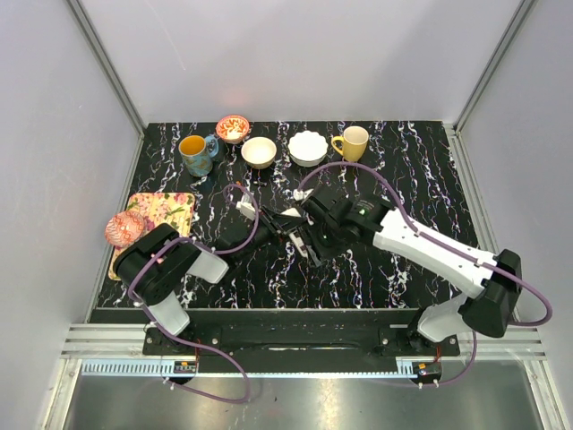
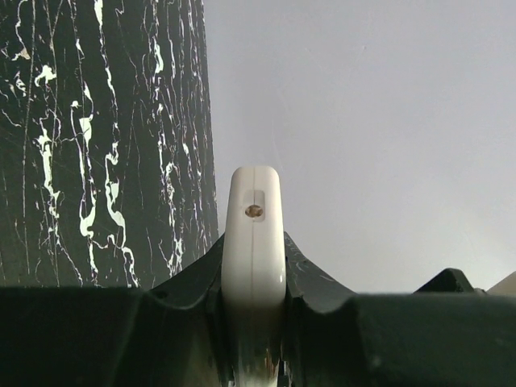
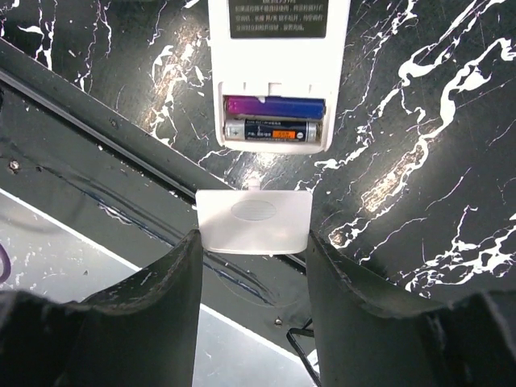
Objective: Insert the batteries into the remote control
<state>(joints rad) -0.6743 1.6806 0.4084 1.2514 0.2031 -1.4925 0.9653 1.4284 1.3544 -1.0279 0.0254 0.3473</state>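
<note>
— where the arms stood bolted at the near edge, what was closest to them?
— only their own bases. both arms stretched out to the middle of the tabletop (image 3: 419, 121), and the claws were close together there.
— what did the left one have?
— the left claw (image 2: 254, 270) was clamped on the remote control (image 2: 253, 230). its fingers pinched the two flat faces, so the left wrist view showed only a narrow white edge with a small round hole in it.
— and the right?
— the right claw (image 3: 254, 258) was closed on a white battery cover (image 3: 254, 219). the cover was off the remote and just short of its open end.
— so the compartment was open?
— yes, with the white back facing the right wrist camera. two cells lay side by side in it: a black battery (image 3: 270, 131) with an orange band nearer the cover, and a purple battery (image 3: 274, 106) just beyond it. past those was a dark label with pale print. i could not tell whether the remote touched the tabletop.
— anything off to the side?
— at the left edge lay a floral tray (image 1: 166, 208) with a pink bowl (image 1: 125, 228) at its near left corner.
— and farthest back?
— a row along the far edge, well apart from the claws. from left to right: blue mug (image 1: 195, 154), red patterned bowl (image 1: 233, 127), cream bowl (image 1: 259, 151), white bowl (image 1: 307, 148), yellow mug (image 1: 352, 143).
</note>
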